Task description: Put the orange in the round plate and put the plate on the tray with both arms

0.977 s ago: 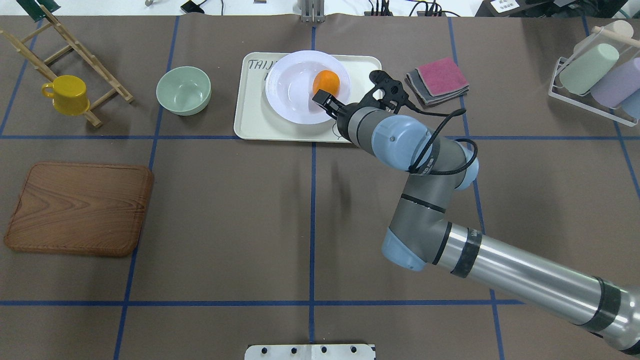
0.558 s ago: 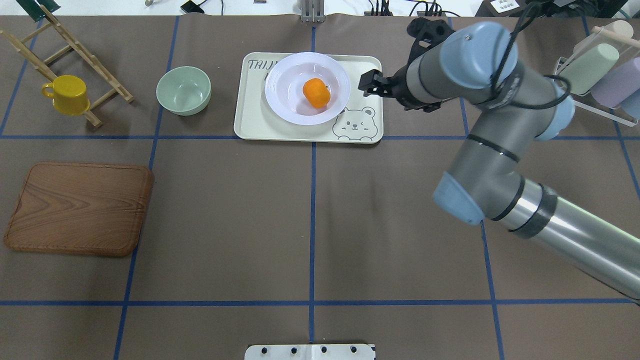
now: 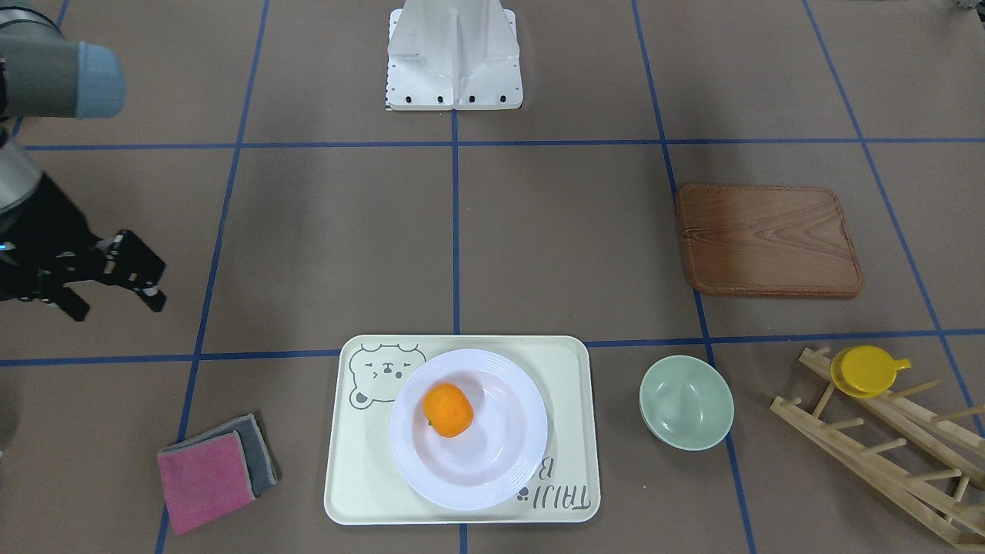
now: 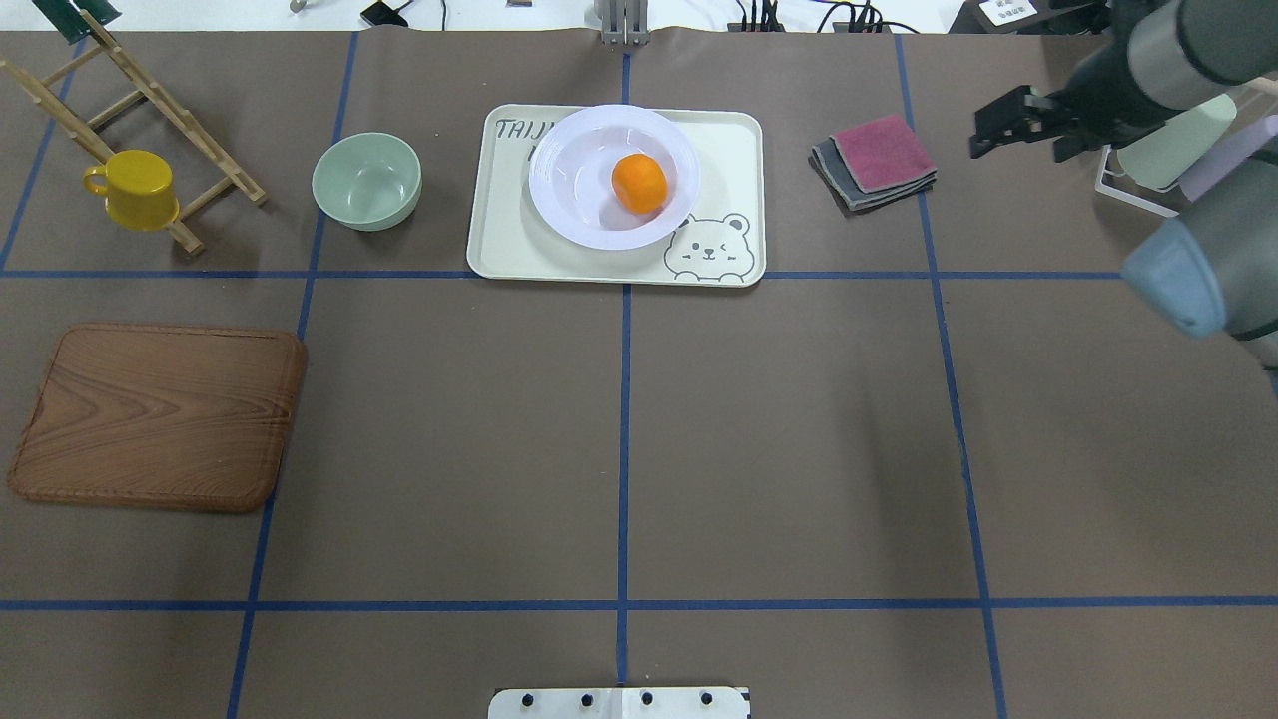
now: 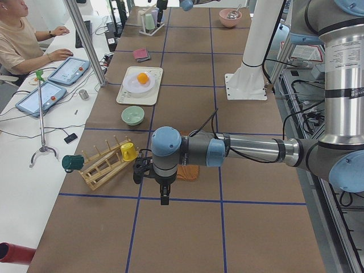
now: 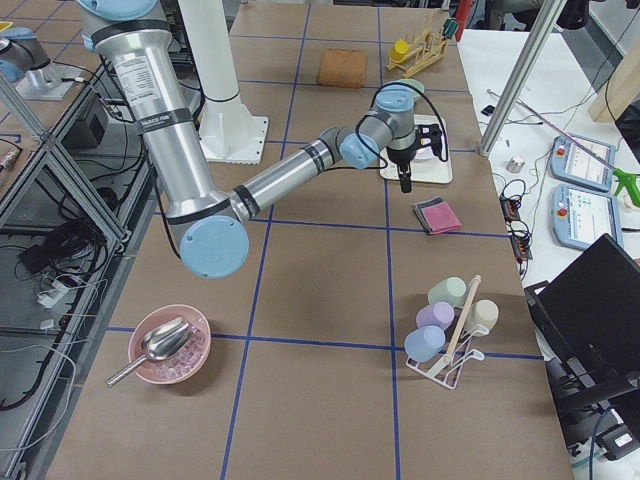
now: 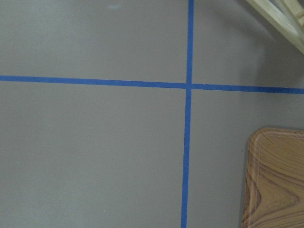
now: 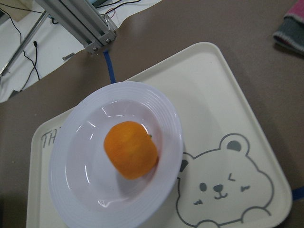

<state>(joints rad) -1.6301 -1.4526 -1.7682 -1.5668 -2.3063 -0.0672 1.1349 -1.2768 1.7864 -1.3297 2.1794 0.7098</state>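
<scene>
The orange (image 4: 639,184) lies inside the round plate (image 4: 559,190), a little right of its middle. The plate stands on the cream tray (image 4: 499,250), beside the bear drawing. The right wrist view looks down on the orange (image 8: 130,149), the plate (image 8: 71,190) and the tray (image 8: 213,95). My right gripper (image 4: 993,125) is open and empty, raised well to the right of the tray, past the folded cloths; it is also in the front-facing view (image 3: 115,300). My left gripper (image 5: 164,196) shows only in the exterior left view, over bare table near the wooden board; it is empty, but I cannot tell whether it is open or closed.
A pale-green bowl (image 4: 366,180) sits left of the tray. A yellow cup (image 4: 135,188) hangs on a wooden rack (image 4: 150,110) at far left. A wooden board (image 4: 160,414) lies front left. Folded cloths (image 4: 877,160) and a cup stand (image 4: 1188,150) are at right. A person (image 5: 23,40) sits beside the table.
My right gripper was at the orange inside the plate, then let it go and drew back far to the right. The orange settled in the plate.
</scene>
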